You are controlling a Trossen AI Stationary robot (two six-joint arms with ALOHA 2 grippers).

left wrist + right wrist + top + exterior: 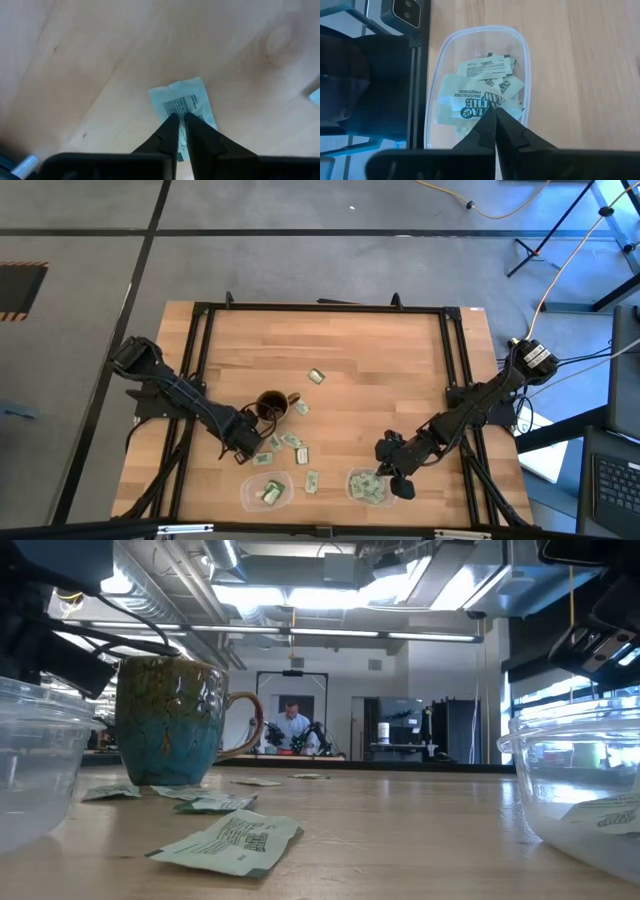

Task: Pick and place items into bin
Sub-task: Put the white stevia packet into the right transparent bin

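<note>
While packets lie scattered, both arms work low at the near edge.
Left gripper (180, 117) jaws pinch a packet (185, 102) on the surface (380, 370) beside the mug (271, 406); right gripper (496, 114) jaws together over the right bin (525, 70) of packets.

Bright ceiling lights (330, 595) glare overhead; the near packet (228, 843) looks blurred.

Landmark: brown ceramic mug (271, 406), mid-table. Loose pale green paper packets (291, 442) just front-right of mug; one (316, 376) behind-right. Two clear plastic bins at front edge: one (265, 491) directly in front w/ packet inside, other (368, 485) front-right w/ several packets.
</note>
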